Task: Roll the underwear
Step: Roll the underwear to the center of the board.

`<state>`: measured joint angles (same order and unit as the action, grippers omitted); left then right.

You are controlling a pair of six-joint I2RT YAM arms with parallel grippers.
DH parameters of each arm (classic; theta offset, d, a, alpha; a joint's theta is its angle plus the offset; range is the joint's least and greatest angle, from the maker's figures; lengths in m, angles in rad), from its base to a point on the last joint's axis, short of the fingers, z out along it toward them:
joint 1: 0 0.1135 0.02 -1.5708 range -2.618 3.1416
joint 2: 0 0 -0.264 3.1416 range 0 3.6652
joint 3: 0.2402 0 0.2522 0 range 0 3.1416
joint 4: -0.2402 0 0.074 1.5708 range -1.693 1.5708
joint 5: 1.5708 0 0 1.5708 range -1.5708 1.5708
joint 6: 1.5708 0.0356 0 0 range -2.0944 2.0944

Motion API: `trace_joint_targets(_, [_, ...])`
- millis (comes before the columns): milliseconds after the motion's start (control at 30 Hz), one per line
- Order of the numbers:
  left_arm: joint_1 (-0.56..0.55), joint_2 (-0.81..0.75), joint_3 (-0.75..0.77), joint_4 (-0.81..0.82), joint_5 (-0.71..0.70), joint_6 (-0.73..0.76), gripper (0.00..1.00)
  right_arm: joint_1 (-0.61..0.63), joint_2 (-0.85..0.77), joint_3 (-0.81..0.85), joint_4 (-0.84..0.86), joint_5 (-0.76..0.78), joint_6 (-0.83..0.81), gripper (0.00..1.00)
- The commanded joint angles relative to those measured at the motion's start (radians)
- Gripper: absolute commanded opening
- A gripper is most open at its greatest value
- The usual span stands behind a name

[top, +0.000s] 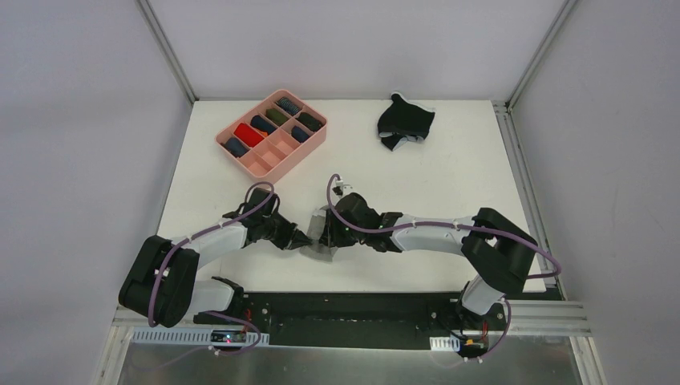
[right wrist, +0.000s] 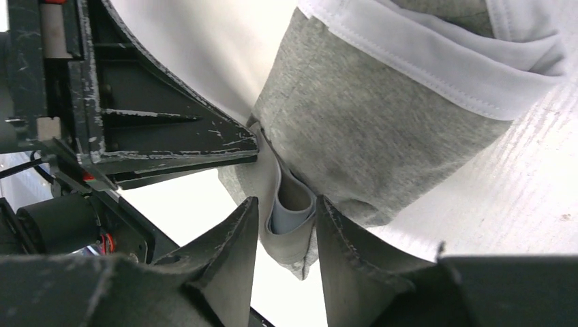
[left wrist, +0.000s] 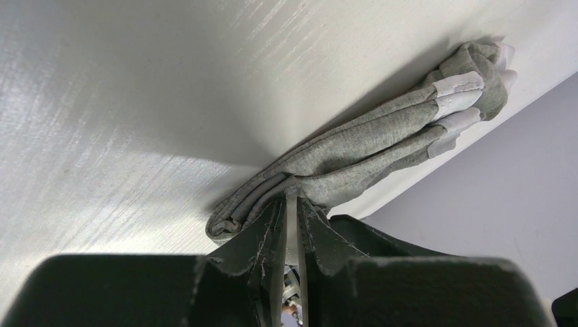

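The grey underwear (top: 321, 241) lies bunched near the table's front middle, folded into several layers with a white-edged band (left wrist: 458, 85) at its far end. My left gripper (top: 307, 237) comes in from the left, its fingertips (left wrist: 292, 199) nearly together and pinching the near fold of the grey cloth (left wrist: 368, 139). From the right, my right gripper (top: 330, 233) has a hanging fold of the grey underwear (right wrist: 361, 129) between its jaws (right wrist: 286, 204), the cloth touching both fingers. The black underwear (top: 405, 122) lies crumpled at the back right, away from both grippers.
A pink compartment tray (top: 235, 158) with several rolled items stands at the back left. The left gripper's black finger (right wrist: 170, 136) sits close beside the right gripper. Metal frame posts run along the table's back corners.
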<state>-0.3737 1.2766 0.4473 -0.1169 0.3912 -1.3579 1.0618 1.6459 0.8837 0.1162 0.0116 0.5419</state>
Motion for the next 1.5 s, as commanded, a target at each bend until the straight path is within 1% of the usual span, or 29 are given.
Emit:
trace_joint_targets(0, [-0.010, 0.009, -0.014, -0.093, -0.064, 0.020, 0.13, 0.000, -0.033, -0.010, 0.022, 0.023, -0.004, 0.38])
trace_joint_targets(133, [-0.010, 0.003, -0.015, -0.094, -0.064, 0.017, 0.13, 0.001, -0.036, -0.027, 0.034, 0.022, 0.013, 0.35])
trace_joint_targets(233, [-0.010, 0.000, -0.015, -0.099, -0.066, 0.017, 0.13, 0.003, -0.041, -0.034, 0.046, 0.018, 0.021, 0.28])
trace_joint_targets(333, [-0.010, -0.005, -0.012, -0.103, -0.067, 0.017, 0.13, 0.005, -0.043, -0.035, 0.044, 0.024, 0.019, 0.17])
trace_joint_targets(433, [-0.010, -0.022, -0.013, -0.113, -0.068, 0.020, 0.13, 0.004, -0.048, -0.034, 0.028, 0.050, 0.013, 0.00])
trace_joint_targets(633, [-0.010, -0.066, 0.007, -0.164, -0.071, 0.050, 0.13, 0.002, -0.025, 0.020, -0.032, 0.058, -0.025, 0.00])
trace_joint_targets(767, [-0.010, -0.084, 0.038, -0.198, -0.066, 0.086, 0.14, -0.009, 0.037, 0.097, -0.107, 0.025, -0.035, 0.00])
trace_joint_targets(867, [-0.010, -0.094, 0.071, -0.234, -0.064, 0.114, 0.14, -0.014, 0.095, 0.147, -0.203, 0.033, -0.019, 0.00])
trace_joint_targets(1067, [-0.009, -0.144, 0.136, -0.301, -0.078, 0.142, 0.16, -0.028, 0.150, 0.161, -0.233, 0.033, 0.022, 0.00])
trace_joint_targets(1200, [-0.010, -0.181, 0.156, -0.326, -0.070, 0.130, 0.17, -0.033, 0.183, 0.174, -0.243, 0.033, 0.038, 0.00])
trace_joint_targets(1367, [-0.019, -0.235, 0.136, -0.326, -0.056, 0.084, 0.18, -0.038, 0.203, 0.183, -0.273, 0.047, 0.067, 0.00])
trace_joint_targets(1467, [-0.027, -0.263, 0.131, -0.325, -0.075, 0.065, 0.19, -0.039, 0.211, 0.187, -0.301, 0.056, 0.101, 0.00])
